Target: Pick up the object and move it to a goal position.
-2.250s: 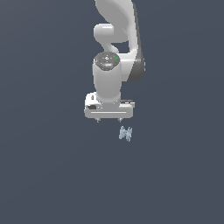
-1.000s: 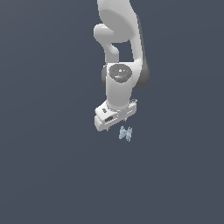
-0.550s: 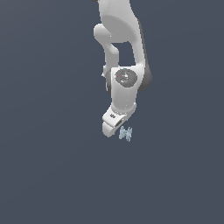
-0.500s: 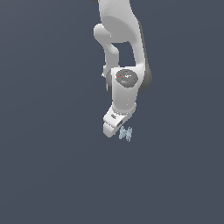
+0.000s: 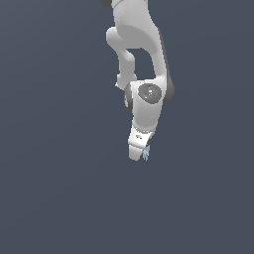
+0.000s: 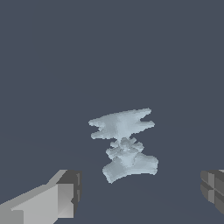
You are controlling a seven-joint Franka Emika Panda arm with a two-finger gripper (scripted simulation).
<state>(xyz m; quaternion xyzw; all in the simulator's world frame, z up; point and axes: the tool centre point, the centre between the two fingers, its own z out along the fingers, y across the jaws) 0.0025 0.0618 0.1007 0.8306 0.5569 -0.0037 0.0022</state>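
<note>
Approach stage, nothing grasped yet. The object (image 6: 124, 144), a pale blue-grey jagged piece, lies on the dark surface (image 6: 52, 65), between the two fingers (image 6: 65, 194) in the wrist view but with clear gaps on both sides; no contact visible. Fingers spread wide apart, released, holding nothing.

In the exterior view the gripper (image 5: 140, 153) hangs low with the object (image 5: 146, 153) showing just at its tip edge, partly hidden by the white body. Whether the fingertips have reached object height cannot be told from here.

Left, by my reading: alignment over the piece, final descent if any, closing, lift, carry to goal. No goal marker visible in either view.

Change against earlier frames: 2.2 s ago the hand sat broadside, above and to the exterior view's left of the object, well apart. Since then the wrist has rotated to near edge-on and dropped, closing onto the piece. The object itself has not shifted.
</note>
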